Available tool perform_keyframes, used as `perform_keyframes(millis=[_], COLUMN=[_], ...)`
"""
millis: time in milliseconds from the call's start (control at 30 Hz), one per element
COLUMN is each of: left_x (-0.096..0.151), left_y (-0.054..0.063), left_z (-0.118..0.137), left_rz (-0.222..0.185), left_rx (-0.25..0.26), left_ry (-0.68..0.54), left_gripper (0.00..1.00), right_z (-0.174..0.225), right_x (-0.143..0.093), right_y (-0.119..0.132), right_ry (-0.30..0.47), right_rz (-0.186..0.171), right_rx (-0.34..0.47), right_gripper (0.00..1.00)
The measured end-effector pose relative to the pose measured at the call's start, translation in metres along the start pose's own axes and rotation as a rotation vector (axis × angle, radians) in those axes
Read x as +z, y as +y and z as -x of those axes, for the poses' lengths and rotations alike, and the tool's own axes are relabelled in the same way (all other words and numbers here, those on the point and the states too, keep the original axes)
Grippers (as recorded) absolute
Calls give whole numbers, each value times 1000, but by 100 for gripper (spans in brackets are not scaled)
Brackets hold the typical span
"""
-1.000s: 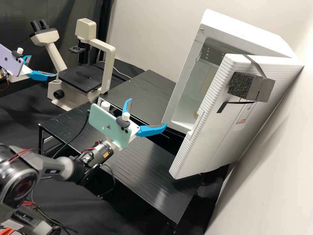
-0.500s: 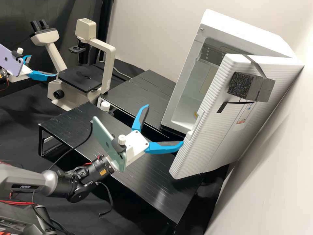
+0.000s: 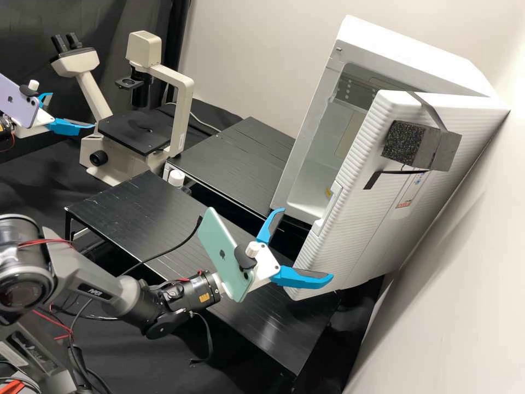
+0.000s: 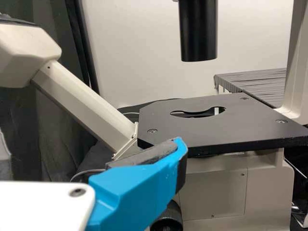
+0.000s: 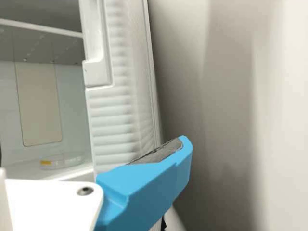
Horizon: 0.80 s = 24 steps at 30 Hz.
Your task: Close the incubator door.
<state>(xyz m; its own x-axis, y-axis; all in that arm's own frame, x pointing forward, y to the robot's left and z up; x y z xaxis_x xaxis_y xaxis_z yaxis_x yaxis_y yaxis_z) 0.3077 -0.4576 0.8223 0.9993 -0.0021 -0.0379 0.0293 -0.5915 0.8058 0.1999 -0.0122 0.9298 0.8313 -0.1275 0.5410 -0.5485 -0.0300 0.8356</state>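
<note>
Incubator door [image 3: 363, 235] stands open just beside our right end effector [image 3: 306, 245], spread and empty; we judge the door stiff, smooth, fairly heavy, best pushed at its free edge [image 3: 313, 253].

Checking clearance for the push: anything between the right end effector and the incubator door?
Nothing visible. In the high view, one finger of the right end effector overlaps the open incubator door near its lower corner; can't tell if touching.
</note>
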Motion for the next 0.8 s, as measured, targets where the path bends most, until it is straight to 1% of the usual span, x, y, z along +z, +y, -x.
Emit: perform_keyframes(millis=[33,133,233,300,367,400,467,500,567,600,633,733,800], left_x=[0,0,0,0,0,0,0,0,0,0,0,0,0], left_y=[0,0,0,0,0,0,0,0,0,0,0,0,0], left_z=[0,0,0,0,0,0,0,0,0,0,0,0,0], left_rz=[0,0,0,0,0,0,0,0,0,0,0,0,0], left_rx=[0,0,0,0,0,0,0,0,0,0,0,0,0], left_ry=[0,0,0,0,0,0,0,0,0,0,0,0,0], left_gripper=[100,100,100,100,100,100,100,100,100,100,100,100,100], right_z=[-2,-8,-11,-13,-13,-13,-13,-12,-12,-12,-12,-8,-7], right_x=[0,-2,-4,-6,-9,-14,-19,-23,-32,-35,-42,-50,-53], right_y=[-3,-11,-18,-21,-25,-28,-33,-37,-46,-49,-53,-61,-63], right_ry=[2,7,5,9,16,33,54,75,124,144,182,238,250], right_rz=[-15,-33,-56,-83,-119,-142,-163,-173,-178,-176,-166,-149,-146], right_rx=[-12,-44,-56,-54,-60,-70,-95,-123,-189,-215,-251,-314,-326], right_gripper=[100,100,100,100,100,100,100,100,100,100,100,100,100])
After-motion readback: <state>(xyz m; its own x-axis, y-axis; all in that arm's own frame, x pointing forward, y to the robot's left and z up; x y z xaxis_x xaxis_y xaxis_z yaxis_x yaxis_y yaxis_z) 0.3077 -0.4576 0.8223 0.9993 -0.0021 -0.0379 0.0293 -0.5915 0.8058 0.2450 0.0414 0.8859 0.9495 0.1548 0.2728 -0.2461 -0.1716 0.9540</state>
